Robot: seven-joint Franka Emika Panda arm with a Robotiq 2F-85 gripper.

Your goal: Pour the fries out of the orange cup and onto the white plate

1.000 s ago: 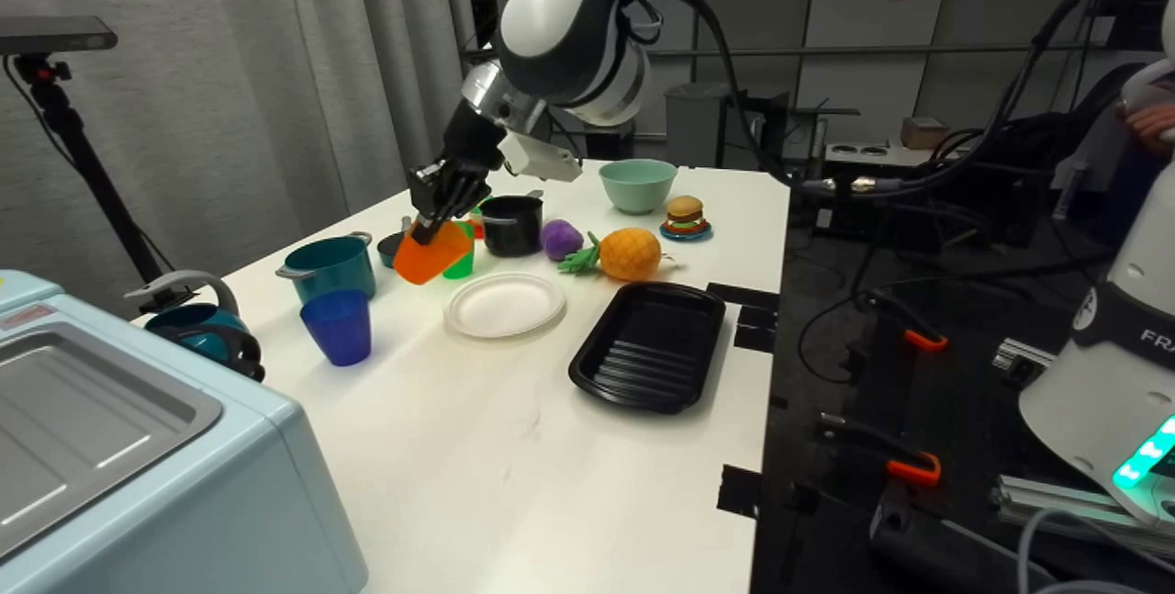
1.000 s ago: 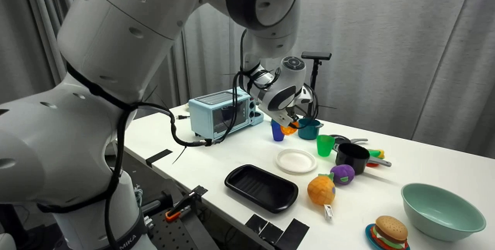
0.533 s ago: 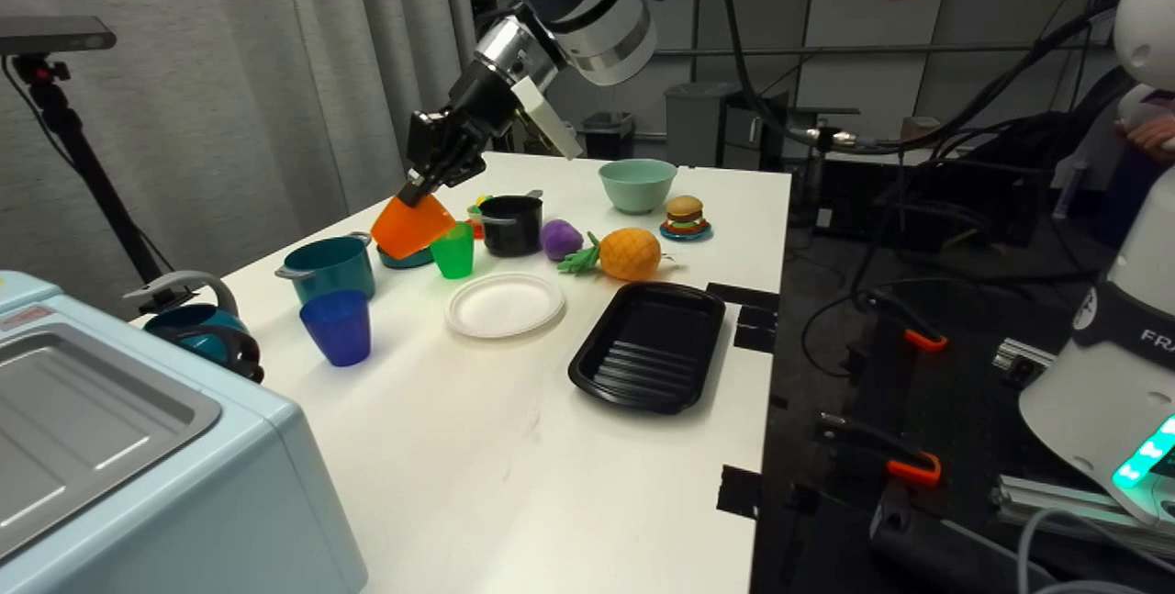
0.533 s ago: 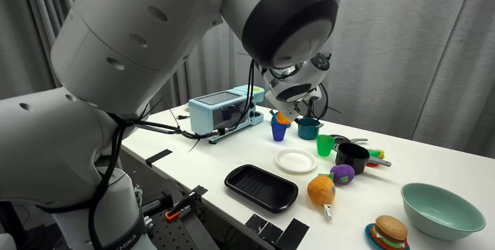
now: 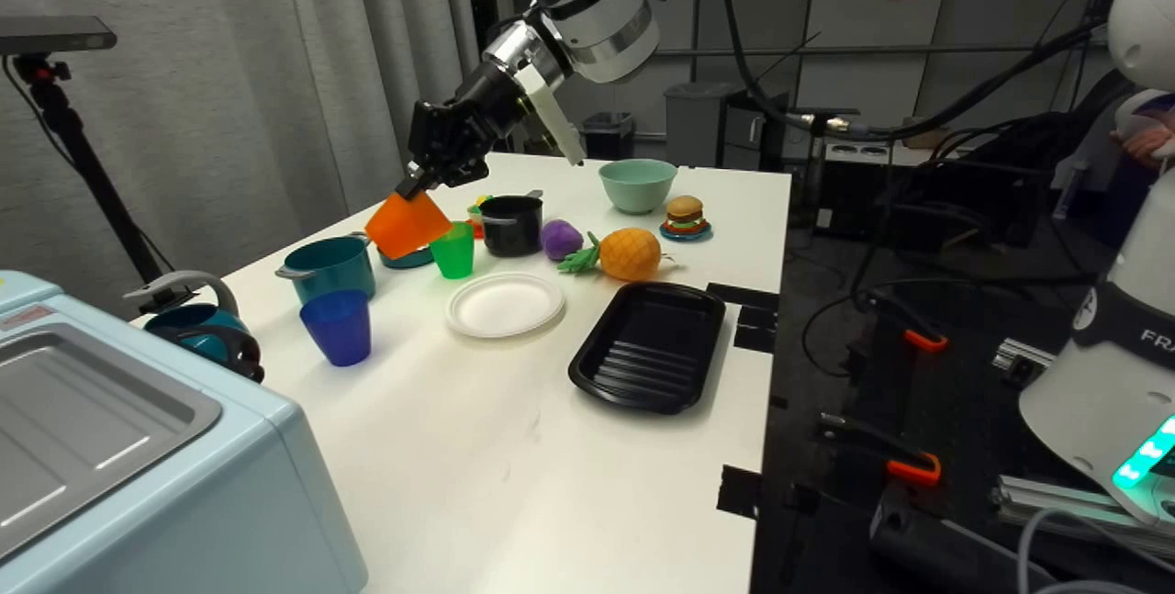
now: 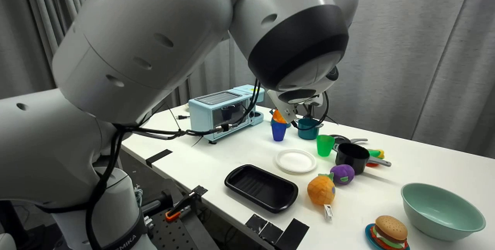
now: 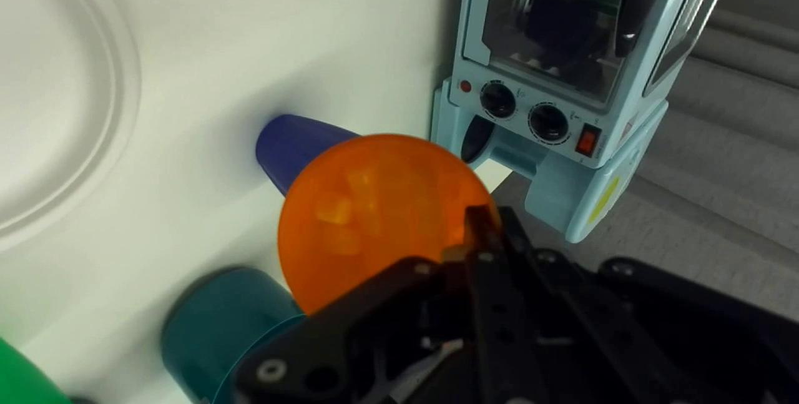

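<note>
Dark fingers point(image 7: 482, 223), drawn together on its rim, hold the orange cup point(image 5: 407, 225) tilted above the table point(image 5: 551, 484), to one side of the white plate point(image 5: 503, 305) and not over it. The fries point(image 7: 336, 209) appear to lie inside the cup, showing as blurred, paler shapes in the wrist view; none can be made out on the plate. The likeliest mishap is an early pour: tipping from this spot could drop the load beside the plate, or into the nearby green cup point(image 5: 453, 252) or teal pot point(image 5: 332, 274). A low swing could clip the blue cup point(image 7: 301, 143), which shows partly behind the orange one in the wrist view. The pinch takes in only one side of the cup, which might pivot or slip in a sharp turn. Too quick a tip could bounce pieces past the plate's shallow rim; too slight a tilt could leave some caught inside.
</note>
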